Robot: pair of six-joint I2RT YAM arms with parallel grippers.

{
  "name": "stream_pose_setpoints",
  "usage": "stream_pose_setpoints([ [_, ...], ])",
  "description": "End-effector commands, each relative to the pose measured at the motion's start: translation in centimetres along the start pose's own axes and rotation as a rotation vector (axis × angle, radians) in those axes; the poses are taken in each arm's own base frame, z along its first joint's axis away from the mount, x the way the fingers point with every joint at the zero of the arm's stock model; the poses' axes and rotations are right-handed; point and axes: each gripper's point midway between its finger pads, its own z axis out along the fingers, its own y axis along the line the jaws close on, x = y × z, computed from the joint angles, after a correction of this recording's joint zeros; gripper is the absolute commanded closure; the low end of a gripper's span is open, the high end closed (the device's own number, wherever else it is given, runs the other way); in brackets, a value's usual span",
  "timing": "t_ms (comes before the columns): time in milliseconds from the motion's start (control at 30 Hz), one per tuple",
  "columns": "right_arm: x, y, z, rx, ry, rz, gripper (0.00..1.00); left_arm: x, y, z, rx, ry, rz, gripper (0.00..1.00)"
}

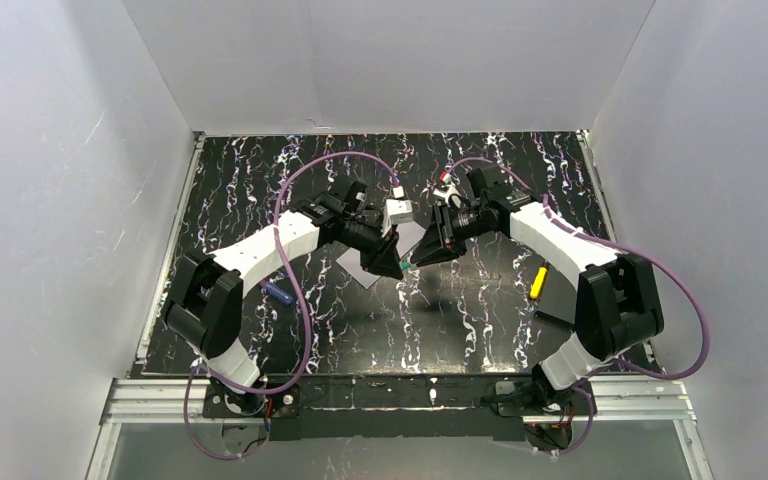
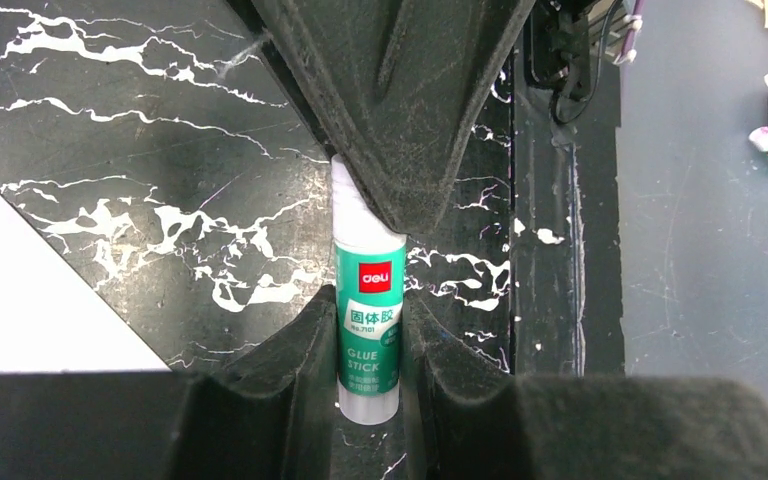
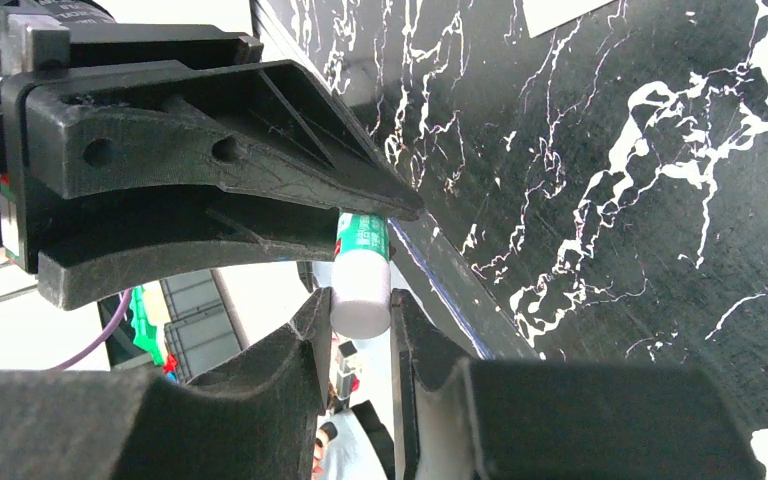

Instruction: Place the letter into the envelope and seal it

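A green and white glue stick (image 2: 368, 320) is held in the air between both grippers over the middle of the table. My left gripper (image 2: 368, 300) is shut on its green labelled body. My right gripper (image 3: 360, 300) is shut on its white cap end (image 3: 361, 292). In the top view the left gripper (image 1: 398, 262) and right gripper (image 1: 418, 256) meet tip to tip. The pale lavender-grey envelope (image 1: 358, 268) lies flat on the table under and behind them; a corner of it shows in the left wrist view (image 2: 30, 300). The letter is not in view.
A small blue object (image 1: 278, 292) lies near the left arm. A yellow object (image 1: 538, 280) rests by a flat black rectangle (image 1: 560, 298) near the right arm. White walls close the black marbled table (image 1: 260, 190) on three sides.
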Motion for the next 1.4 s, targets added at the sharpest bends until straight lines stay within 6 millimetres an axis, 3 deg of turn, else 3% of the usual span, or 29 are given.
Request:
stream_pose_setpoints([
  [0,1.9,0.1,0.9,-0.013,0.091,0.0,0.99,-3.4,0.4,-0.4,-0.037,-0.052,0.172,1.0],
  [367,4.0,-0.5,4.0,-0.019,0.102,0.019,0.99,-7.7,1.8,-0.9,-0.144,-0.162,0.275,1.0],
  [433,3.5,-0.6,3.9,0.017,0.094,0.001,0.99,-7.8,1.5,-0.8,-0.132,-0.168,0.266,1.0],
  [500,1.7,-0.6,3.2,0.086,0.031,-0.04,0.97,-7.1,1.3,-0.8,-0.127,-0.164,0.251,1.0],
  [533,-1.8,0.4,0.8,0.168,-0.129,-0.111,0.82,-5.4,0.7,-0.8,-0.128,-0.158,0.222,1.0],
  [567,-2.9,0.9,0.0,0.186,-0.186,-0.126,0.74,-4.9,0.5,-0.8,-0.126,-0.16,0.205,1.0],
  [633,-4.7,2.1,-1.5,0.189,-0.293,-0.16,0.69,-4.1,0.3,-0.8,-0.124,-0.173,0.166,1.0],
  [700,-5.7,3.1,-2.7,0.195,-0.368,-0.177,0.65,-3.1,0.5,-0.8,-0.146,-0.176,0.097,1.0],
  [833,-6.1,4.4,-4.2,0.218,-0.39,-0.212,0.33,-3.1,1.0,-1.4,-0.174,-0.185,0.056,1.0],
  [933,-6.3,5.2,-4.6,0.213,-0.394,-0.25,0.22,-3.7,1.3,-1.7,-0.174,-0.187,0.065,1.0],
  [1033,-6.5,5.7,-4.8,0.209,-0.4,-0.261,0.22,-4.2,1.5,-1.7,-0.176,-0.198,0.049,1.0],
  [1200,-5.4,4.3,-4.3,0.231,-0.34,-0.232,0.35,-5.0,1.3,-1.8,-0.163,-0.234,0.046,1.0],
  [1367,-5.0,4.8,-3.5,0.165,-0.32,-0.219,0.45,-5.1,1.0,-1.8,-0.146,-0.241,0.048,1.0],
])
